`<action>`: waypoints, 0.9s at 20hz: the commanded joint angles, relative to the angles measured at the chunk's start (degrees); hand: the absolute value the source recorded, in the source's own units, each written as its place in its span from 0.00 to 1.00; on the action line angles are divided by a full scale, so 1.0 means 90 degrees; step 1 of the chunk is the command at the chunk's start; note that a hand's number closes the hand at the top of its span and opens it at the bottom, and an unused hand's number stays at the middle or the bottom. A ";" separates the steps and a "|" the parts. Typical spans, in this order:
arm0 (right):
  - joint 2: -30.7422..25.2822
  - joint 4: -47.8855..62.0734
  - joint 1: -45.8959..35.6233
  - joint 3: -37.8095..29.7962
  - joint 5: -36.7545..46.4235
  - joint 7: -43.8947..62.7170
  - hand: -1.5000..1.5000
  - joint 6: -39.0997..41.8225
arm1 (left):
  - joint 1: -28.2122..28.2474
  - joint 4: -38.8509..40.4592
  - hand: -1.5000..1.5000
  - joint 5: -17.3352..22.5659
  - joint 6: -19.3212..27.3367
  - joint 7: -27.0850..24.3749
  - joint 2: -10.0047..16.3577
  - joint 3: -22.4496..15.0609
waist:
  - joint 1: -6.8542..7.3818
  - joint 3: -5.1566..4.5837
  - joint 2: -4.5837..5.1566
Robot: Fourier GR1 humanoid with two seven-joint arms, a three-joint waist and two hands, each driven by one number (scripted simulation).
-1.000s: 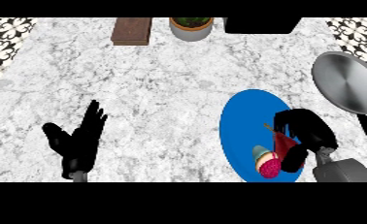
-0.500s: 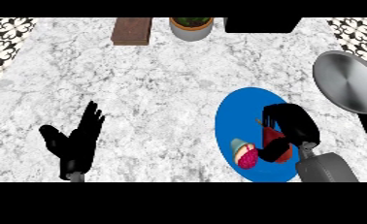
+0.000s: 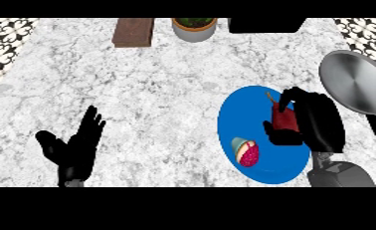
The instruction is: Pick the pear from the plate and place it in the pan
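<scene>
Curling round the dark red pear [image 3: 283, 119] on the blue plate [image 3: 238, 117] is the right hand [image 3: 320, 122], left of the grey pan [image 3: 356, 79]; the left hand [image 3: 77, 149] rests spread, near left, over the veined white marble counter [image 3: 161, 89].

Open marble strip [image 3: 305, 72] between plate [image 3: 242, 114] and pan [image 3: 356, 82]; potted plant [image 3: 195, 27] and wooden block [image 3: 134, 31] stand close together at far edge.
</scene>
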 commanded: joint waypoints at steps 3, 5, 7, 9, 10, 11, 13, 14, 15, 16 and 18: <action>-0.0017 -0.1605 0.0037 -0.0683 -0.0307 0.0652 1.00 0.0323 | -0.0093 0.0202 0.50 -0.0209 0.0142 -0.0157 -0.0182 -0.0106 | 0.0004 0.0005 0.0021; -0.0193 -0.1453 0.0035 -0.1165 -0.0549 0.0492 1.00 0.0354 | -0.0152 -0.0174 0.50 -0.0072 0.0133 0.0309 -0.0087 -0.0042 | 0.0049 0.0008 0.0032; -0.0165 -0.1412 0.0048 -0.1332 -0.0577 0.0450 1.00 0.0340 | -0.0176 -0.0106 0.50 0.0009 -0.0163 0.0283 0.0194 0.0174 | 0.0068 0.0008 0.0037; -0.0101 -0.0995 -0.0442 -0.1624 -0.0779 0.0521 1.00 0.0385 | -0.0288 0.0319 0.50 -0.0239 0.0026 0.0018 -0.0092 0.0008 | 0.0074 0.0007 0.0043; -0.0059 -0.0678 -0.0493 -0.1742 -0.0947 0.0339 1.00 0.0218 | -0.0175 0.0526 0.50 -0.0166 -0.0107 -0.0406 -0.0210 0.0044 | 0.0081 0.0007 0.0046; 0.0052 -0.1046 -0.0908 -0.1733 -0.0964 0.0819 1.00 0.0474 | -0.0471 0.0638 0.50 -0.0054 -0.0152 -0.0151 -0.0093 0.0174 | 0.0075 0.0005 0.0046; -0.0195 0.0219 -0.1167 -0.2307 -0.1299 0.0157 1.00 0.0038 | -0.0269 -0.0093 0.50 -0.0200 0.0029 0.0298 -0.0101 -0.0075 | 0.0126 0.0011 0.0052; -0.0341 0.0131 -0.0911 -0.2550 -0.1608 -0.0165 1.00 0.0016 | -0.0015 -0.0271 0.50 -0.0300 0.0121 0.0326 -0.0148 -0.0174 | 0.0107 0.0012 0.0044; -0.0369 0.0673 -0.1366 -0.2605 -0.1586 -0.0251 1.00 -0.0118 | -0.0388 0.0147 0.50 -0.0208 0.0040 0.0137 -0.0098 0.0074 | 0.0114 0.0010 0.0054; -0.0607 0.0859 -0.1475 -0.2766 -0.1723 -0.0539 1.00 -0.0082 | -0.0031 -0.0138 0.50 -0.0150 -0.0077 0.0114 -0.0077 0.0027 | 0.0125 0.0010 0.0049; -0.0888 0.1765 -0.1591 -0.3114 -0.1619 -0.0981 1.00 -0.0587 | 0.0073 -0.0253 0.50 -0.0329 0.0143 0.0088 -0.0314 -0.0214 | 0.0154 0.0013 0.0060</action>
